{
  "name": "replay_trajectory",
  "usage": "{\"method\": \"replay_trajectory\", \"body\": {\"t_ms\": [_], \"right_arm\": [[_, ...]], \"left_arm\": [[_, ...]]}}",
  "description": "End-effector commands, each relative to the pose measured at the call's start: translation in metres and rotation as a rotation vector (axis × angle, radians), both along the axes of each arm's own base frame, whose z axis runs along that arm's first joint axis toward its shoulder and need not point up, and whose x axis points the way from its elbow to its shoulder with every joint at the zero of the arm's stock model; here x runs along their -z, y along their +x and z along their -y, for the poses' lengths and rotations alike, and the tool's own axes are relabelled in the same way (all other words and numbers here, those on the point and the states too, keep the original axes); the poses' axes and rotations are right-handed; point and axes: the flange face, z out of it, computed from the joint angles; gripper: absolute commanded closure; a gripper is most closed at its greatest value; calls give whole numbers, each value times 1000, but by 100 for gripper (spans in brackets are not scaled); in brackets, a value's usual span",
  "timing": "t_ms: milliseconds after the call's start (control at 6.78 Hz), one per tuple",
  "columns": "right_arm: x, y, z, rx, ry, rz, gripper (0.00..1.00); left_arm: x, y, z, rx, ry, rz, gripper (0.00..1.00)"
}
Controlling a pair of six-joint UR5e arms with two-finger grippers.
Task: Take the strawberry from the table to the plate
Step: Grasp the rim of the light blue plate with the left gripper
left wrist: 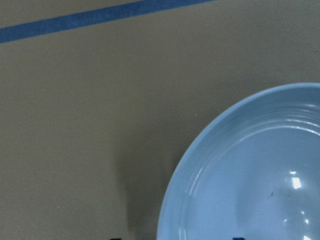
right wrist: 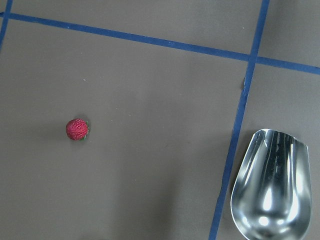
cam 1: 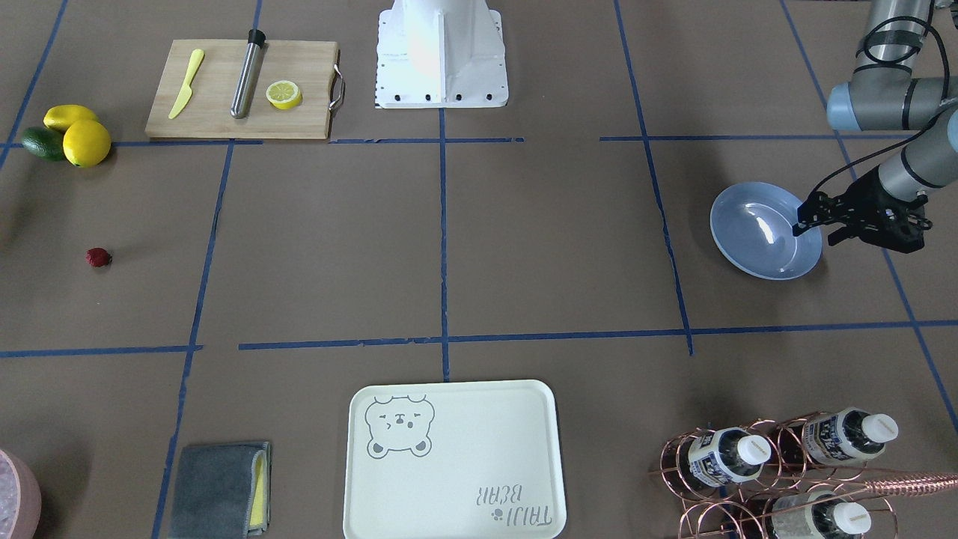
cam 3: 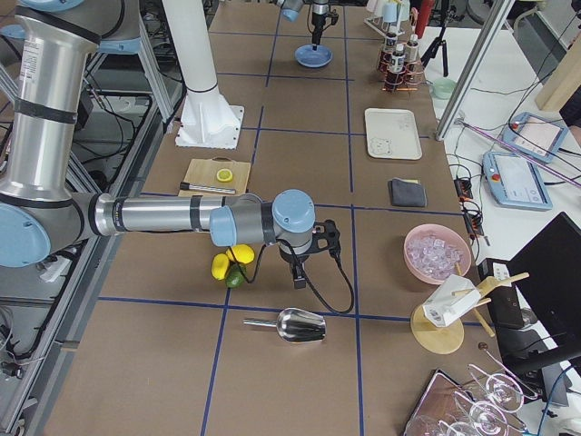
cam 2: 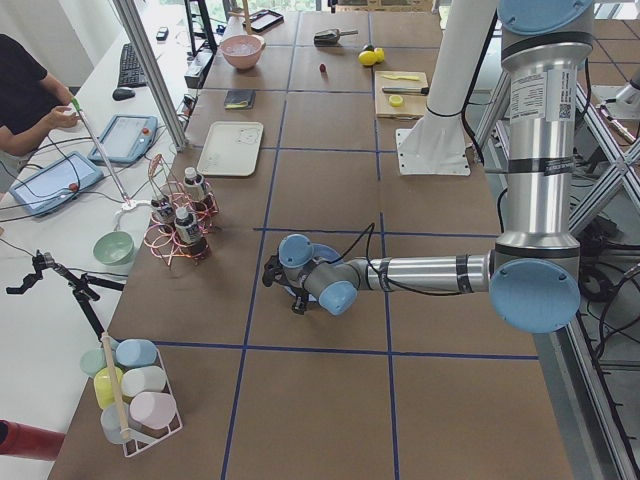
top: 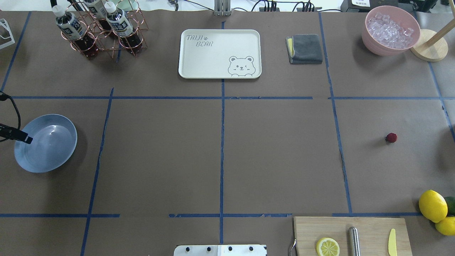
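The strawberry [cam 1: 98, 257], small and dark red, lies alone on the brown table [cam 1: 524, 247] at the robot's right side; it also shows as the strawberry [top: 391, 137] from overhead and the strawberry [right wrist: 77, 129] below the right wrist camera. The light-blue plate [cam 1: 752, 224] sits far across the table on the robot's left, empty. My left gripper [cam 1: 820, 228] is open, with the plate's [left wrist: 250, 165] rim lying between its fingers. The right gripper [cam 3: 300, 272] shows only in the exterior right view, above the table near the lemons; it is open.
Two lemons and an avocado [cam 1: 71, 135] lie nearer to me than the strawberry. A cutting board [cam 1: 239, 90] holds a knife, a metal rod and a lemon half. A metal scoop [right wrist: 272, 185] lies close by. A cream tray [cam 1: 453, 460], grey cloth [cam 1: 221, 490] and bottle rack [cam 1: 786, 464] line the far edge.
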Motion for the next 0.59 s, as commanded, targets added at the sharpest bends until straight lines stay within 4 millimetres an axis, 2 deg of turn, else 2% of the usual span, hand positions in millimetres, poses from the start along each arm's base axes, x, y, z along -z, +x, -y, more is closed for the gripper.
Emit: {"method": "replay_trajectory", "body": {"t_ms": [0, 148, 295, 443], "right_arm": [[0, -3, 0, 8, 1, 0, 0], [1, -4, 1, 10, 3, 2, 0], [2, -4, 2, 10, 5, 2, 0], [2, -4, 2, 9, 7, 2, 0]], "left_arm": [[-3, 1, -1, -2, -7, 3, 41], [-2, 1, -1, 1, -11, 1, 80], [2, 2, 2, 0, -7, -6, 100], [3, 2, 2, 0, -7, -10, 100]]}}
